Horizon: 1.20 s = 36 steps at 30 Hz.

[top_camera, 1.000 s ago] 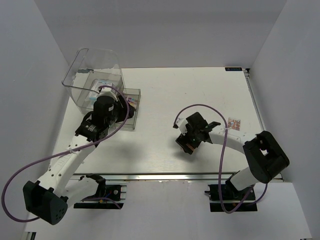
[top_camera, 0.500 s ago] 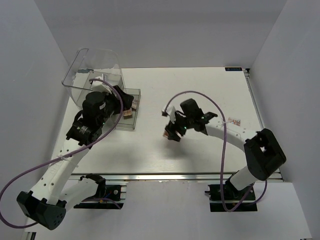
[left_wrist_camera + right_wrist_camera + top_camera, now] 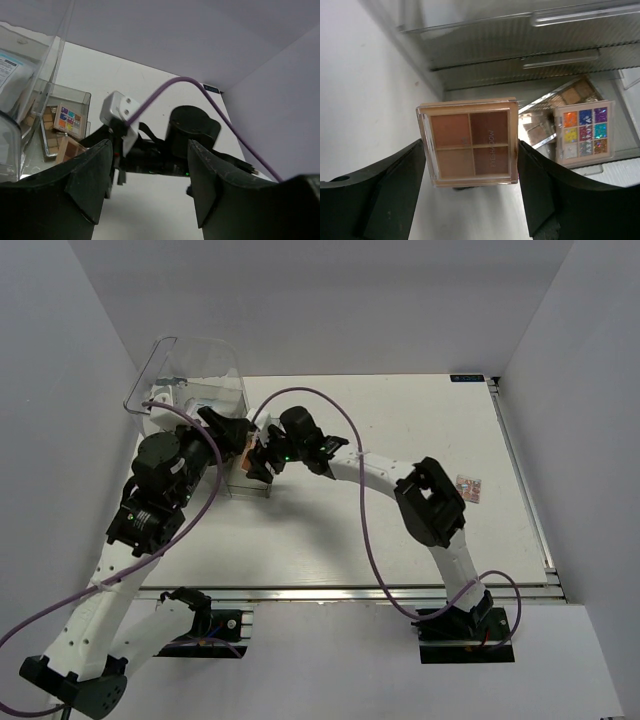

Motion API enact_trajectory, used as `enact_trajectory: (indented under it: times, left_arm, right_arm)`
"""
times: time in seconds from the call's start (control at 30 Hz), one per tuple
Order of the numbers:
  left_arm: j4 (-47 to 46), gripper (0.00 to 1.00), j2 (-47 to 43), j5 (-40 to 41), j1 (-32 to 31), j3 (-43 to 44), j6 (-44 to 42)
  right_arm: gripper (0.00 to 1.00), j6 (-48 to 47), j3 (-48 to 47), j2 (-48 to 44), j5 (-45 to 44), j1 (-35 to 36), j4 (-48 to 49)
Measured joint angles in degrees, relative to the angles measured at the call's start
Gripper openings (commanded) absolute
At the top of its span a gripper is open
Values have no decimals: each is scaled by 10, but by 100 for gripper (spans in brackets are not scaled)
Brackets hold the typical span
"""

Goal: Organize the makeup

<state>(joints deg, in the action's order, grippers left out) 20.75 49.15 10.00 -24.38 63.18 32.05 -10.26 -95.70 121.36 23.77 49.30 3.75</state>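
My right gripper (image 3: 468, 200) is shut on a square four-shade brown eyeshadow palette (image 3: 468, 142) and holds it above the small clear tray (image 3: 485, 75). A multicoloured palette (image 3: 583, 132) and brown palettes lie in that tray. In the top view the right gripper (image 3: 258, 462) is at the tray (image 3: 262, 490). My left gripper (image 3: 222, 430) is open and empty, raised beside the tray, its fingers (image 3: 90, 185) wide apart. A white-blue packet (image 3: 12, 65) lies in the large clear bin (image 3: 50, 55).
The large clear bin (image 3: 170, 365) stands at the back left, touching the tray. A small patterned palette (image 3: 467, 487) lies alone at the right of the table. The right arm (image 3: 370, 465) stretches across the middle, close to the left arm.
The right arm has swung left across the table with the brown palette, up to the tray. The left gripper has lifted up and back from the tray.
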Motion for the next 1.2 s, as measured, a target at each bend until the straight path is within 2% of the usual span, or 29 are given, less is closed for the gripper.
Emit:
enact_trajectory:
  times: [0.1, 0.13, 0.2, 0.23, 0.3, 0.33, 0.43, 0.47, 0.5, 0.9, 1.03, 1.2]
  left_arm:
    - [11, 72, -13, 10, 0, -1, 3]
    - [15, 72, -16, 12, 0, -2, 4]
    - [19, 72, -21, 17, 0, -6, 5]
    - [21, 73, -22, 18, 0, -8, 5]
    - [26, 73, -22, 20, 0, -10, 6]
    - [28, 73, -21, 21, 0, -10, 6]
    - [28, 74, -16, 21, 0, -10, 6]
    - [28, 74, -13, 21, 0, -10, 6]
    - [28, 74, -10, 21, 0, -10, 6]
    - [7, 74, 11, 14, 0, -24, 6]
    - [-10, 74, 6, 13, 0, -41, 8]
    - [-36, 74, 1, 4, 0, -76, 14]
  right_arm:
    - [0, 24, -54, 51, -27, 2, 4]
    - [8, 28, -69, 64, -37, 2, 5]
    - [17, 33, -87, 81, -53, 2, 8]
    - [30, 34, -93, 85, -59, 2, 8]
    - [43, 33, -95, 88, -70, 2, 9]
    - [55, 30, -95, 89, -74, 2, 9]
    - [74, 19, -95, 90, -78, 2, 7]
    - [86, 13, -95, 90, -77, 2, 5]
    - [89, 9, -95, 91, -76, 2, 3]
    - [89, -43, -64, 69, -60, -2, -49]
    - [89, -48, 55, -45, -47, -35, -64]
    - [85, -19, 150, -181, -72, -157, -101]
